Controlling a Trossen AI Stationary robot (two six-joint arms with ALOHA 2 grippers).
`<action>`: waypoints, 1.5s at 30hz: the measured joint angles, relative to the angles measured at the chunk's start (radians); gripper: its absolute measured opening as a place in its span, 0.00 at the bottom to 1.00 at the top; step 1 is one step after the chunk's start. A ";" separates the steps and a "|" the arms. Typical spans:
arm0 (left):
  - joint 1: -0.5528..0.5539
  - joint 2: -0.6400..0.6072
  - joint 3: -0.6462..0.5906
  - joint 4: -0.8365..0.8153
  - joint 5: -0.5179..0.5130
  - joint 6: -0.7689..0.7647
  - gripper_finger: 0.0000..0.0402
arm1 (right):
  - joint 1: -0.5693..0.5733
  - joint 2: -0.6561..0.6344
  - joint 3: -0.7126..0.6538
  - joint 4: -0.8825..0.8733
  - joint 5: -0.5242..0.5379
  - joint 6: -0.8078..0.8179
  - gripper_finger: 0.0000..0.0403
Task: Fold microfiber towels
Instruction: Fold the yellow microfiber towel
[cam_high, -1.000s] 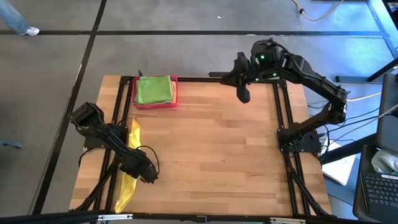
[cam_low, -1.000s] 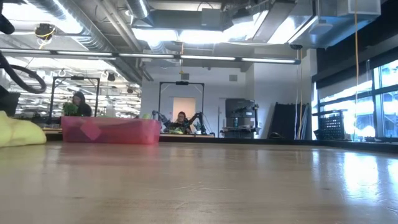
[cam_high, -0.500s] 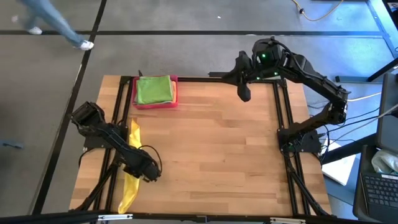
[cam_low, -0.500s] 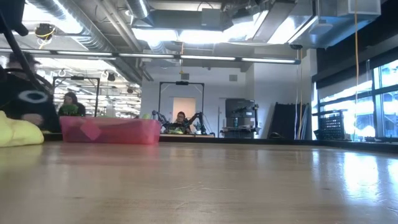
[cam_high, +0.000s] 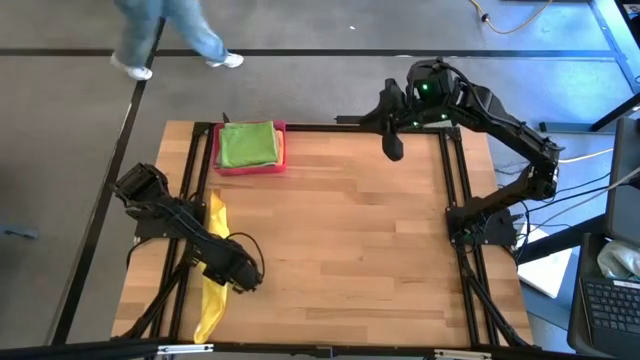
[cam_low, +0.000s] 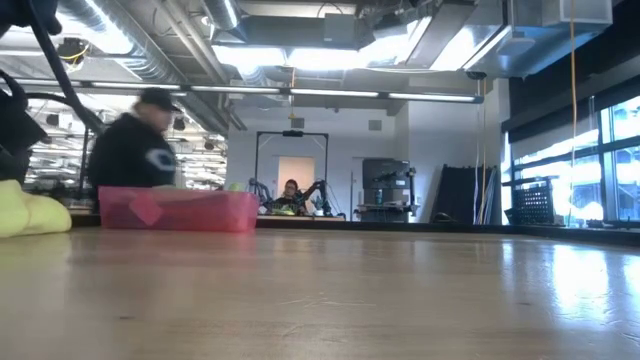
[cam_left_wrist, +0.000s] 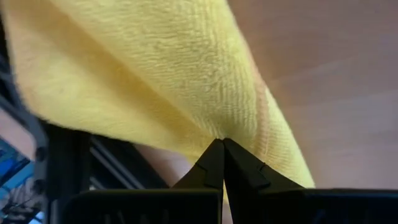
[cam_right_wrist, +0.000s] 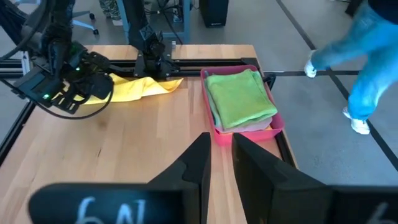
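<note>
Since a second ago the left gripper (cam_high: 243, 279) has slid along the worktop's (cam_high: 350, 250) left edge and pinched shut on the yellow towel (cam_high: 211, 290), a soft, nubby strip lying beside the black frame rail (likely to drag it inward for folding). Folded green towel (cam_high: 246, 144) fills the rigid pink tray (cam_high: 250, 168) at the far-left corner. Right gripper (cam_high: 393, 150) waits by the far edge, fingers narrowly parted, empty.

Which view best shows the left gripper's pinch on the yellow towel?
Left wrist view: the left gripper is shut on the yellow towel. The high view hides the contact under the arm; the right wrist view shows it from afar.
</note>
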 joint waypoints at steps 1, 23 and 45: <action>0.000 0.000 0.005 -0.016 0.000 0.001 0.01 | -0.004 0.000 0.000 0.004 0.000 0.001 0.17; -0.004 0.000 0.120 -0.163 -0.120 0.131 0.29 | -0.029 0.000 0.000 -0.003 -0.001 0.006 0.17; -0.004 0.076 0.078 -0.056 -0.119 0.132 0.35 | -0.029 0.000 0.000 -0.041 -0.001 0.005 0.17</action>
